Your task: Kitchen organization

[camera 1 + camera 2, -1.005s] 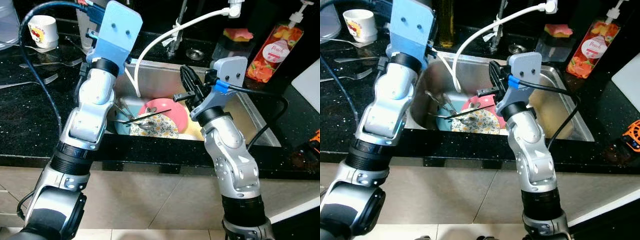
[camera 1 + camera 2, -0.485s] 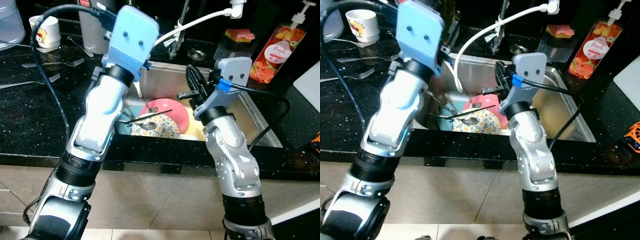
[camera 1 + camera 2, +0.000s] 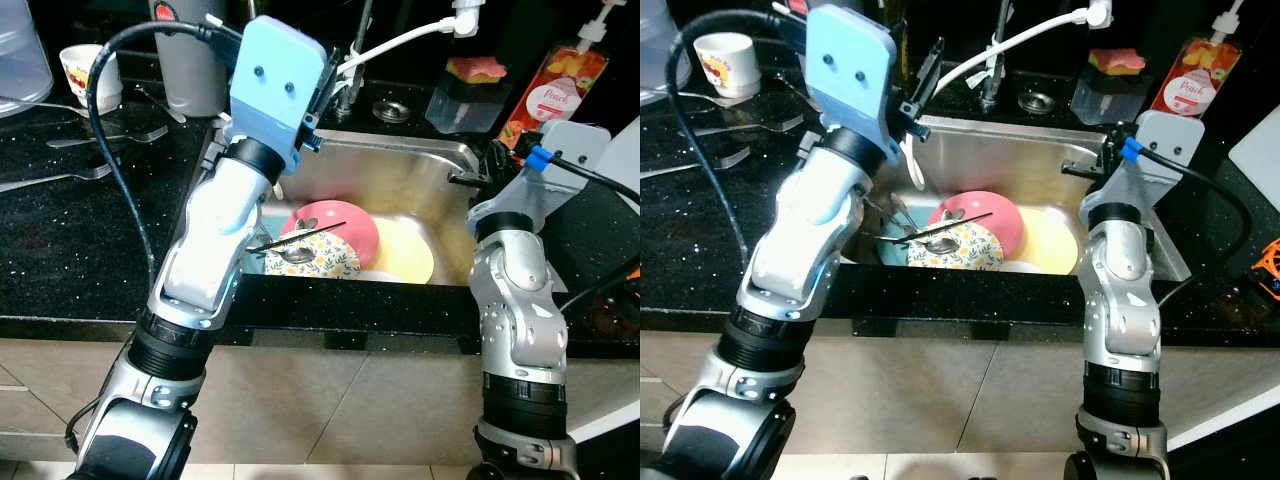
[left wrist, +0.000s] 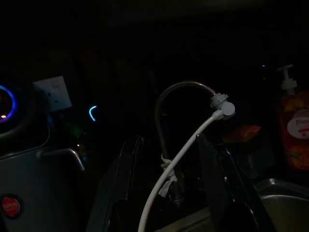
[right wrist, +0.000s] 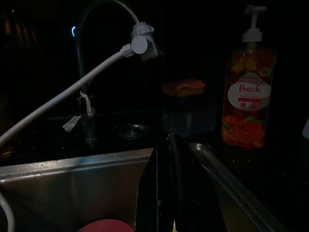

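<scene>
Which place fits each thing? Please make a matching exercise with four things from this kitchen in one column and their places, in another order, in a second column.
Things:
1. pink plate
2. cup
3. soap bottle
4. sponge

Places:
A. on the counter, far left of the sink
B. on a clear holder behind the sink
C. inside the sink, under a floral plate
D. on the counter, at the sink's far right corner

Pairs: 1-C, 2-A, 3-D, 4-B
</scene>
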`<state>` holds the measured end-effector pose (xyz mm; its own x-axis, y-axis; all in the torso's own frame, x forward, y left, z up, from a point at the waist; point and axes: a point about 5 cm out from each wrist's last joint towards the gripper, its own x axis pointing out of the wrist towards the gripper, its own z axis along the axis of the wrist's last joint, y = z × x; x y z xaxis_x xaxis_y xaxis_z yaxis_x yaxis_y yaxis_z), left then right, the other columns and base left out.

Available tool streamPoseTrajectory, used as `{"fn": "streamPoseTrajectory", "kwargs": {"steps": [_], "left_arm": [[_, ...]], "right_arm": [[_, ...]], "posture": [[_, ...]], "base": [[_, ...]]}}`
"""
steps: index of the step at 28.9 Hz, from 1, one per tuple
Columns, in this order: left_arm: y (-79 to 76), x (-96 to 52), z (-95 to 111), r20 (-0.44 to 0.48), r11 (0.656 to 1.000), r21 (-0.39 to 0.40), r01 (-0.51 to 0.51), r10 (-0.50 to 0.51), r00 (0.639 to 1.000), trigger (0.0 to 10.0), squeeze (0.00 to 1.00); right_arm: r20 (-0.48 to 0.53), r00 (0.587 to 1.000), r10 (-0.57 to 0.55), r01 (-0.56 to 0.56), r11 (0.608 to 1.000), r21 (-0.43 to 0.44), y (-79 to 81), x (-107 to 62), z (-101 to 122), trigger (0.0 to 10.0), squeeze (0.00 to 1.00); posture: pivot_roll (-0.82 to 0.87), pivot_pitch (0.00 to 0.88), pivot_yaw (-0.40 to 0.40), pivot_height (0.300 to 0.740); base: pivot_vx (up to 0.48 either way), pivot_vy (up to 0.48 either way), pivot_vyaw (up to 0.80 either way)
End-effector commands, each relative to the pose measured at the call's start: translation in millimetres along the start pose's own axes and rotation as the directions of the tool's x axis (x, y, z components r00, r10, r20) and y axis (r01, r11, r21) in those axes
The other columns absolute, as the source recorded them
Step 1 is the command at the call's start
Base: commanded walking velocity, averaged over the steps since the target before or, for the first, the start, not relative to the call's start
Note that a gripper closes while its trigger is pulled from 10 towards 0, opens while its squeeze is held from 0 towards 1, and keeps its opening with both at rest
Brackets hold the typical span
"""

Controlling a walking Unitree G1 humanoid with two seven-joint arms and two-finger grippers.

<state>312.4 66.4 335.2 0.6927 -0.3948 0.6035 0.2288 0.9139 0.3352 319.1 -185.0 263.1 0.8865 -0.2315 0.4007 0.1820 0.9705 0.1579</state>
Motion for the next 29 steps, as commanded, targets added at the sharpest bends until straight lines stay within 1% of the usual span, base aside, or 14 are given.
{"fn": "streamPoseTrajectory", "kwargs": {"steps": [1, 3, 4, 7, 8, 11, 13, 17, 22, 29], "left_arm": [[0.5, 4.3, 2.6, -0.005, 1.000, 0.000, 0.002, -0.002, 1.000, 10.0, 0.00], [3.0, 5.5, 1.9, -0.015, 1.000, 0.006, -0.006, 0.006, 1.000, 10.0, 0.00], [6.2, 5.8, 1.4, -0.027, 1.000, 0.024, 0.007, -0.006, 1.000, 10.0, 0.00], [6.3, 5.3, 1.1, -0.029, 0.999, 0.031, 0.016, -0.015, 0.999, 10.0, 0.00], [5.8, 3.3, -2.0, -0.041, 0.999, 0.037, 0.028, -0.026, 0.999, 10.0, 0.00], [1.4, -6.5, -20.6, -0.102, 0.996, 0.058, 0.061, -0.055, 0.993, 10.0, 0.00], [0.2, -8.7, -23.8, -0.111, 0.996, 0.062, 0.069, -0.062, 0.992, 10.0, 0.00], [-2.1, -12.6, -28.5, -0.124, 0.995, 0.059, 0.077, -0.069, 0.990, 10.0, 0.00], [-3.2, -18.4, -34.7, -0.146, 0.997, 0.035, 0.068, -0.062, 0.987, 10.0, 0.00], [-7.3, -26.4, -40.5, -0.167, 0.996, 0.042, 0.073, -0.065, 0.984, 10.0, 0.00]], "right_arm": [[0.011, 1.000, -0.024, 0.024, 1.000, -0.003, -3.3, -1.2, -0.3, 10.0, 0.00], [0.012, 1.000, -0.025, 0.025, 1.000, -0.002, -2.6, -1.9, -0.8, 10.0, 0.00], [0.016, 1.000, -0.022, 0.022, 1.000, 0.006, 1.8, -4.0, -2.1, 10.0, 0.00], [0.018, 1.000, -0.019, 0.019, 1.000, 0.009, 3.4, -4.7, -2.3, 10.0, 0.00], [0.022, 1.000, -0.012, 0.012, 1.000, 0.008, 6.1, -5.3, -2.4, 10.0, 0.00], [0.022, 0.999, 0.034, -0.034, 0.999, -0.004, 15.2, -7.8, -3.5, 10.0, 0.00], [0.020, 0.999, 0.043, -0.042, 0.999, -0.009, 17.1, -8.7, -4.4, 10.0, 0.00], [0.009, 0.999, 0.052, -0.052, 0.998, -0.019, 18.2, -11.8, -7.8, 10.0, 0.00], [-0.005, 0.998, 0.066, -0.066, 0.997, -0.034, 19.2, -15.7, -12.4, 10.0, 0.00], [-0.020, 0.995, 0.096, -0.097, 0.994, -0.051, 24.7, -21.2, -18.2, 10.0, 0.00]], "posture": [[0.21, 0.023, -0.029, 0.740], [0.21, 0.023, -0.029, 0.740], [0.22, 0.014, -0.004, 0.740], [0.22, 0.014, -0.004, 0.740], [0.23, 0.009, 0.003, 0.740], [0.22, 0.004, 0.008, 0.740], [0.22, 0.003, 0.010, 0.740], [0.21, 0.002, 0.009, 0.740], [0.20, 0.007, -0.002, 0.740], [0.19, 0.014, -0.010, 0.740]], "base": [[0.000, 0.000, 0.00], [0.000, 0.000, 0.00], [0.000, 0.000, 0.00], [0.000, 0.000, 0.00], [0.000, 0.000, 0.00], [0.000, 0.000, 0.00], [0.000, 0.000, 0.00], [0.000, 0.000, 0.00], [0.000, 0.000, 0.00], [0.000, 0.000, 0.00]]}}
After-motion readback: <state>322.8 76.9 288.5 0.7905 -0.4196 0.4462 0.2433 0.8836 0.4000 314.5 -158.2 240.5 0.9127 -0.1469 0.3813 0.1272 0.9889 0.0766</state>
